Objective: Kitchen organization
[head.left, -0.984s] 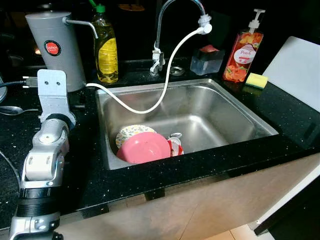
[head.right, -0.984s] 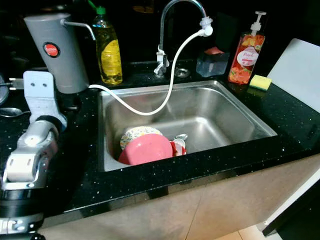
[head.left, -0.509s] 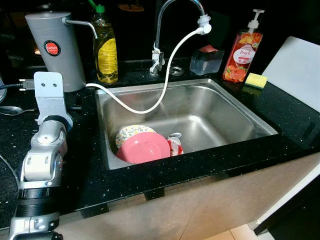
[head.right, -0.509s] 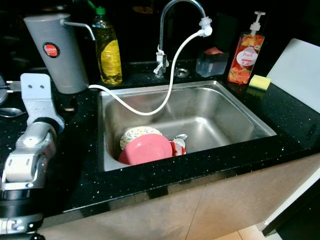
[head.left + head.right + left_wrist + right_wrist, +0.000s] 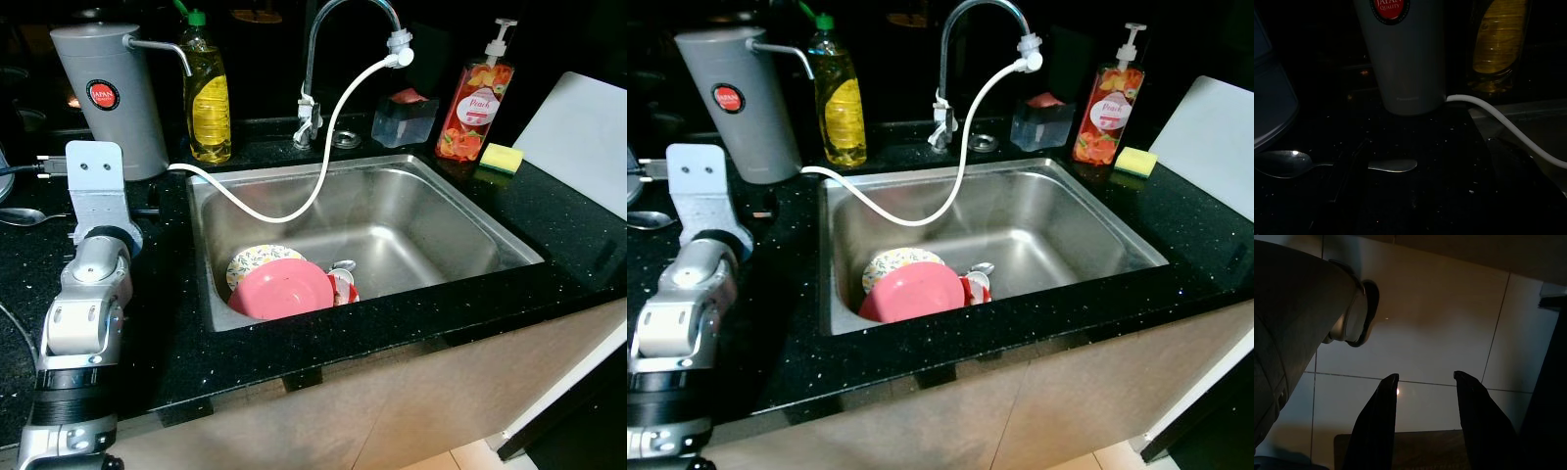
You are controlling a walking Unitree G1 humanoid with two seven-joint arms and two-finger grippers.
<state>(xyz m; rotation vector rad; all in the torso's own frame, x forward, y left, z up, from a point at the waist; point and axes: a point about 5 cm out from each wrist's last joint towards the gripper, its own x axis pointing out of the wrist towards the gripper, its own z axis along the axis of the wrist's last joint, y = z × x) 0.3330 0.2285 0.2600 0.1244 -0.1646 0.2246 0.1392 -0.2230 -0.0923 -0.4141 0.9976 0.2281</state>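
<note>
A steel sink [image 5: 509, 245] holds a pink plate [image 5: 284, 289] lying over a patterned plate [image 5: 253, 262], with a red-and-white cup [image 5: 343, 284] beside them. A metal spoon [image 5: 1283, 164] lies on the black counter [image 5: 176, 333] left of the sink. My left arm [image 5: 93, 284] reaches over that counter, and its gripper [image 5: 1354, 161] is a dark shape across the spoon's handle. My right gripper [image 5: 1427, 376] hangs low over a tiled floor, open and with nothing in it.
A grey water dispenser [image 5: 103, 93], an oil bottle [image 5: 209, 93], a faucet [image 5: 323, 59] with a white hose [image 5: 323, 166], a clear container [image 5: 405, 116], a soap pump bottle [image 5: 475, 98] and a yellow sponge [image 5: 502, 157] line the back. A white board [image 5: 578, 137] leans at right. A person's leg and shoe [image 5: 1354, 318] stand near my right gripper.
My left arm has drifted slightly to the left over the counter since one second ago. The dishes in the sink have not moved.
</note>
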